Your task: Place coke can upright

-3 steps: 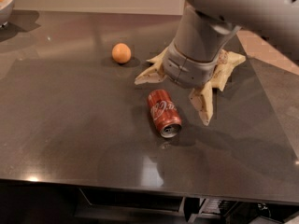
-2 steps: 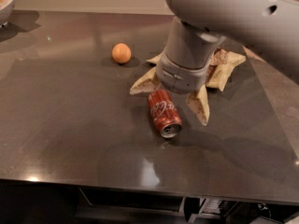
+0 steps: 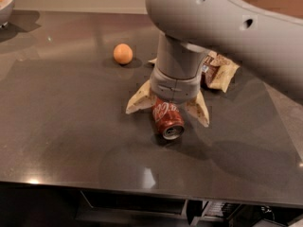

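The coke can lies on its side on the dark table, silver top facing the front edge. My gripper hangs from the grey arm right above the can's far end. Its two cream fingers are spread open, one on each side of the can. The can's far end is hidden under the wrist.
A round orange fruit sits to the back left of the can. A brown snack bag lies behind the arm to the right. A bowl with orange fruit stands at the far left corner. The table's front edge runs well below the can.
My arm has moved left and forward from beside the snack bag. The open fingers now stand on either side of the can. The can has not moved.
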Available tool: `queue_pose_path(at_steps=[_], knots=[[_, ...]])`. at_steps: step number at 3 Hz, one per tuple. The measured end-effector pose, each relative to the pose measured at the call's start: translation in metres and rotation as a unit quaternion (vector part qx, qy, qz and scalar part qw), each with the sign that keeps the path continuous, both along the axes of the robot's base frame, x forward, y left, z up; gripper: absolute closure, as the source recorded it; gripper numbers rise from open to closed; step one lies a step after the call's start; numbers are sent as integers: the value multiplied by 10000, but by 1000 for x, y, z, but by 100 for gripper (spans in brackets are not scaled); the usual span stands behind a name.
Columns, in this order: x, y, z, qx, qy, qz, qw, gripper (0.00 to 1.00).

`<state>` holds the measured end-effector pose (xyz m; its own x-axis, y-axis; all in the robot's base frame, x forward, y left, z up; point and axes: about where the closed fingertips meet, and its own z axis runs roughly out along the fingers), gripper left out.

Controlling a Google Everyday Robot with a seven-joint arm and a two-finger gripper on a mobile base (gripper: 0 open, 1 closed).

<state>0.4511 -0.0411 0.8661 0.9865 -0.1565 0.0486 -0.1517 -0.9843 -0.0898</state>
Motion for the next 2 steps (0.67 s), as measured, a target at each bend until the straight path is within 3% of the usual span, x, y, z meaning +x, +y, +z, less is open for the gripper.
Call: queue_pose_path(at_steps=[2], knots=[[8, -1, -14, -211, 19, 601, 9980, 0]])
